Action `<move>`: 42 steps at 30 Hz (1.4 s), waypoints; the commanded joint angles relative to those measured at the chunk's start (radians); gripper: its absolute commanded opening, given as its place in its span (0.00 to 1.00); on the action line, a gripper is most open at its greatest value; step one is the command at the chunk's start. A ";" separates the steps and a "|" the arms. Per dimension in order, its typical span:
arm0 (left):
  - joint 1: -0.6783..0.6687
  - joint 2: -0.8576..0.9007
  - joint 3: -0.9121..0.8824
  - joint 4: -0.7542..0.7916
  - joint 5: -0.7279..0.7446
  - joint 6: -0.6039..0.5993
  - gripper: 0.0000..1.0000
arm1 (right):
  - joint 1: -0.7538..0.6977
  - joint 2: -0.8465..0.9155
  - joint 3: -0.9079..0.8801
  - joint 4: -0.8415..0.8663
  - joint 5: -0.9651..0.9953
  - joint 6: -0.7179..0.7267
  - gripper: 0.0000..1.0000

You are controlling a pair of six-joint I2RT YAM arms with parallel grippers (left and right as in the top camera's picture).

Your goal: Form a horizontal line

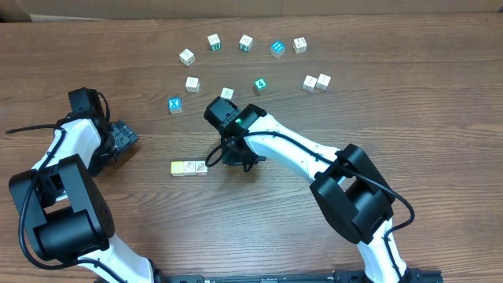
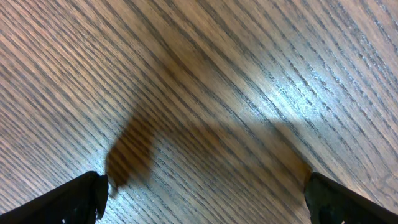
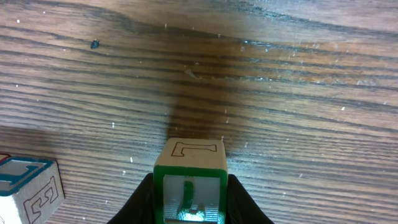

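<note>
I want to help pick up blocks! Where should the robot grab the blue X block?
By two opposite flat sides, coming straight down from above. The blue X block sits flat on the table, apart from its neighbours, so there is room for a finger on each side.

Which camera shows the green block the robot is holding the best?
The right wrist view. The green cube sits close up, pinched between the right fingers, green face and the outlined letter on top plain to see. Overhead, the right arm hides it. The left wrist view shows only table and the open left fingers.
</note>
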 commanded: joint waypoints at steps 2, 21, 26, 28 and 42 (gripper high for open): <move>-0.002 0.018 -0.006 -0.006 -0.006 -0.002 1.00 | 0.004 -0.030 -0.016 0.001 0.019 0.008 0.14; -0.002 0.018 -0.006 -0.006 -0.006 -0.002 1.00 | 0.004 -0.030 -0.016 0.007 0.019 0.008 0.49; -0.002 0.018 -0.006 -0.006 -0.006 -0.002 1.00 | 0.004 -0.030 -0.016 0.007 0.019 0.008 0.54; -0.002 0.018 -0.006 -0.006 -0.006 -0.002 0.99 | 0.004 -0.030 -0.016 0.007 0.023 0.008 0.54; -0.002 0.018 -0.006 -0.006 -0.006 -0.002 1.00 | 0.004 -0.030 -0.016 0.040 0.038 0.008 0.41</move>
